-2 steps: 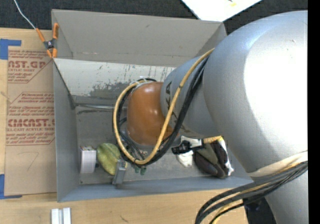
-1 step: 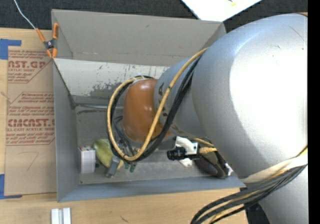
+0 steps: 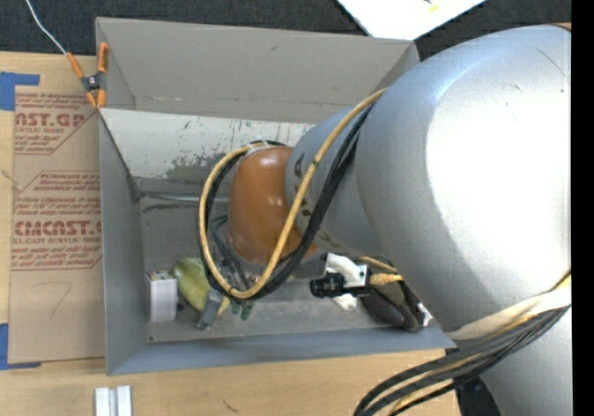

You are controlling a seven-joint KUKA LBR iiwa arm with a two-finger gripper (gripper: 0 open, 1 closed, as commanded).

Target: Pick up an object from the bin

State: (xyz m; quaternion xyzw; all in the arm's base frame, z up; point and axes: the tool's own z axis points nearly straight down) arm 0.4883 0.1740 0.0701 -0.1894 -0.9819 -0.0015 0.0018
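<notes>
My gripper (image 3: 212, 307) is low in the bin's front left part, mostly hidden under the arm's orange cover and looping cables. A yellow-green rounded thing (image 3: 191, 282) lies right beside it on the left, touching or nearly touching it. A small white block (image 3: 163, 298) sits just left of that, near the bin's left wall. A small green bit (image 3: 244, 312) shows right of the gripper on the floor.
A white and black thing (image 3: 340, 279) and a dark, curved thing (image 3: 394, 308) lie at the front right, partly under the arm. The arm's big grey body covers the bin's right side. The bin's front wall is close below the gripper.
</notes>
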